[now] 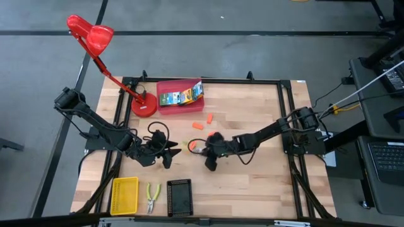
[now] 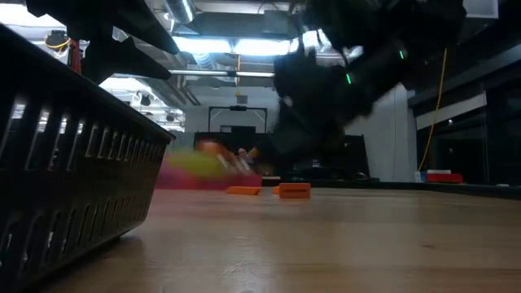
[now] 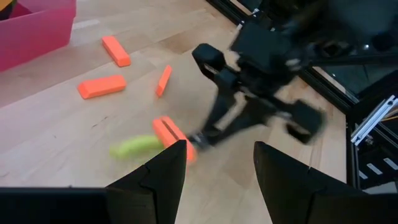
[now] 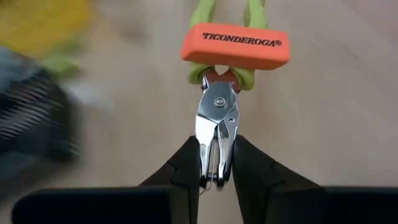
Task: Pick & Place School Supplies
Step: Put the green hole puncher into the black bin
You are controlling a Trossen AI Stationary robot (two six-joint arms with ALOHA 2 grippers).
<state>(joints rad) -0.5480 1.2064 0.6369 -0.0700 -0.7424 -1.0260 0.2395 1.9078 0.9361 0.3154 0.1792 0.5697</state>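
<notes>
A pale wooden tabletop (image 1: 252,183) is bounded by a black frame. Small pliers (image 4: 216,124) are pinched by their metal nose in the right claw (image 4: 216,168), with an orange eraser (image 4: 236,45) lying across their yellow-green handles just ahead. The left claw (image 3: 214,165) is held wide apart close by, facing it. More orange erasers (image 1: 202,122) and boxes in a red tray (image 1: 165,105) are seen beyond; bare wood is left toward the right edge.

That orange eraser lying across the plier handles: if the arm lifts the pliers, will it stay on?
Probably not. The orange eraser merely rests across the green handles, so tilting would likely slide it off. It looks light and blocky, so it should drop flat rather than roll. The right gripper pinches only the pliers' metal nose.
</notes>
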